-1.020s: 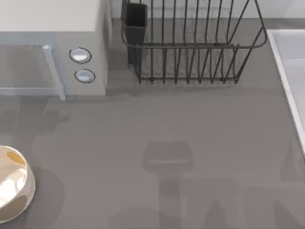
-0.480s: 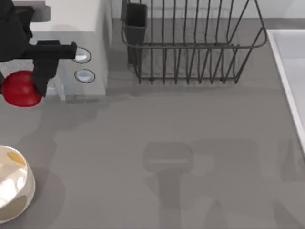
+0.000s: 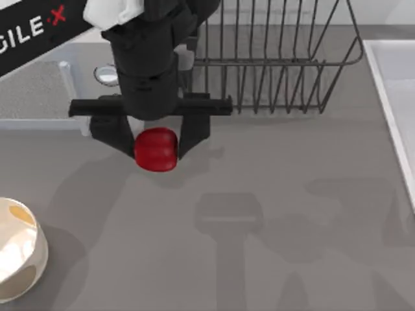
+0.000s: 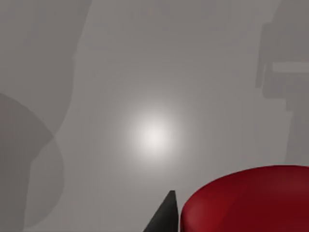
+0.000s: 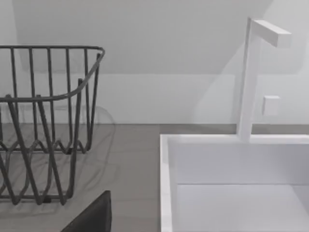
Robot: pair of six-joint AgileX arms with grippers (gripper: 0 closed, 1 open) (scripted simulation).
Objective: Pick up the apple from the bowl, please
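left arm: reaches in from the top view's upper left, pointing down | left end effector (image 3: 155,144): clamped on the apple (image 3: 156,149), a finger each side, above the desk (image 3: 292,194) | bowl (image 3: 19,259): at the left edge, well apart | right end effector: cannot tell
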